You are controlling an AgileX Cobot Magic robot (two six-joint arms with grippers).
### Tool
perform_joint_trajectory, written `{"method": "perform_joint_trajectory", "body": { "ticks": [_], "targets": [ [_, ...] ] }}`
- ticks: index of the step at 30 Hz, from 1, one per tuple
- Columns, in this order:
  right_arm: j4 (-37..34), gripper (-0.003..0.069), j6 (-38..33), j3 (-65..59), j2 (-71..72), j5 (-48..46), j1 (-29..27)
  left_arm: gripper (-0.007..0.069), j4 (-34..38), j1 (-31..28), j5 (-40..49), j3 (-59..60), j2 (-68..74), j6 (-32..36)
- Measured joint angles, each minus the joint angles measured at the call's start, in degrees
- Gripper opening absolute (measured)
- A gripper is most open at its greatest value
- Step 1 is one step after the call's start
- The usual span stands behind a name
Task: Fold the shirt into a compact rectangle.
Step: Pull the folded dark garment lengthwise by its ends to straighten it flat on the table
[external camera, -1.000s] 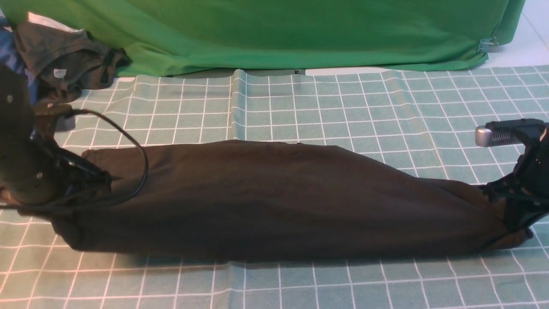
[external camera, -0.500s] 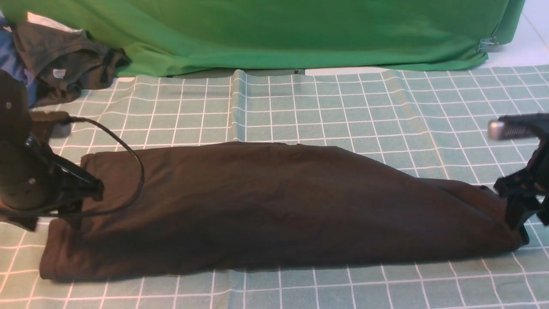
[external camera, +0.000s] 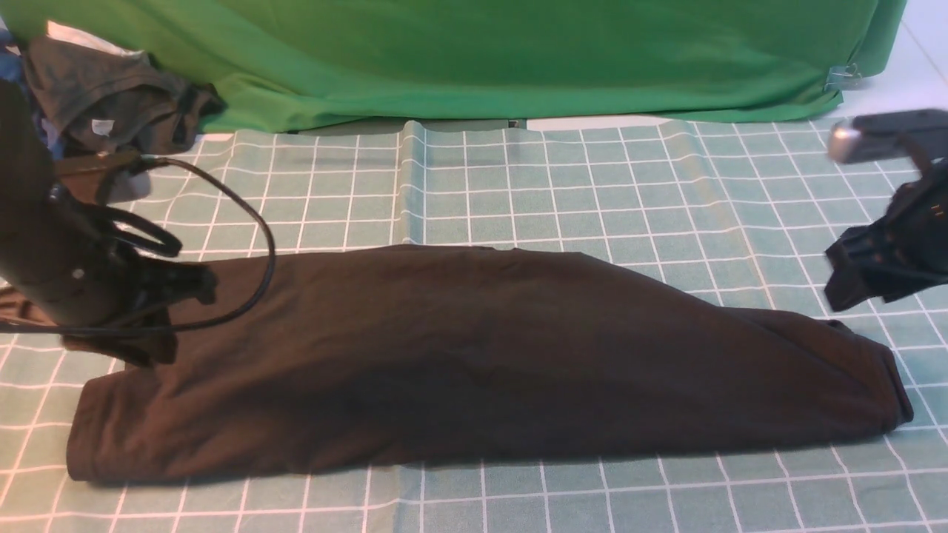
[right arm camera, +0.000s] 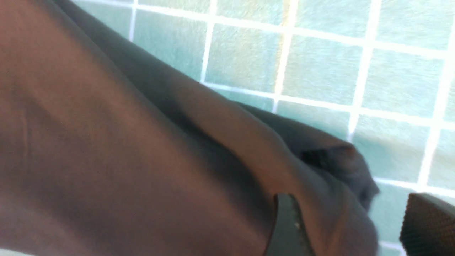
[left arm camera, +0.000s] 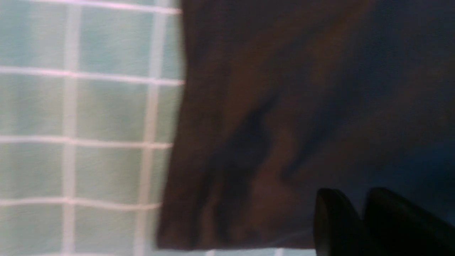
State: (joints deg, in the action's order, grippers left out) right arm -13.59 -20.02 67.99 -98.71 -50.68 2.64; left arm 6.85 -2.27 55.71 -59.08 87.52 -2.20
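Left tool (external camera: 201, 286) pinched closed, right tool (external camera: 843, 287) higher, jaws spread apart

Dark shirt (external camera: 474, 355) folded into one long band on the green checked cloth (external camera: 563, 185)

It lies flat, running left to right across the near half of the cloth; the fabric reads black to dark brown (the light warms it); the left end is broad and squared off; the right end narrows and bunches into a rounded fold; soft creases run along its length.
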Motion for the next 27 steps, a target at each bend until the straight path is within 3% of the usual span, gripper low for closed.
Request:
{"method": "perform_joint_trajectory", "body": {
  "ticks": [4, 12, 17, 19, 20, 22, 27],
  "targets": [
    [-0.1, 0.0424, -1.5, 0.6, -3.6, 2.7, 2.6, 0.0006, 2.4, 0.0, -3.9, 5.2, 0.0, 1.2],
    [1.1, 0.0448, -1.7, 1.2, -8.4, 5.8, 3.7, 0.0001, 2.4, 0.0, -9.8, 14.7, 0.0, 1.3],
    [2.1, 0.0276, -2.4, 1.2, -9.7, 5.8, 3.7, 0.0001, 2.4, 0.0, -11.3, 16.0, 0.3, 1.0],
    [2.2, 0.0112, -3.2, 1.2, -9.7, 6.0, 3.7, 0.0001, 2.3, 0.0, -11.7, 16.0, 0.5, 1.0],
    [2.3, 0.008, -3.4, 1.2, -9.7, 6.1, 3.7, 0.0001, 2.3, 0.0, -11.8, 16.0, 0.5, 1.0],
    [2.6, 0.0041, -4.1, 1.2, -9.7, 6.2, 3.8, 0.0001, 2.3, 0.0, -11.8, 16.0, 0.5, 1.0],
    [5.4, 0.0029, -2.7, 1.3, -9.3, 6.2, 3.6, 0.0001, 1.3, 0.0, -11.8, 16.0, 0.5, 1.0]
  ]
}}
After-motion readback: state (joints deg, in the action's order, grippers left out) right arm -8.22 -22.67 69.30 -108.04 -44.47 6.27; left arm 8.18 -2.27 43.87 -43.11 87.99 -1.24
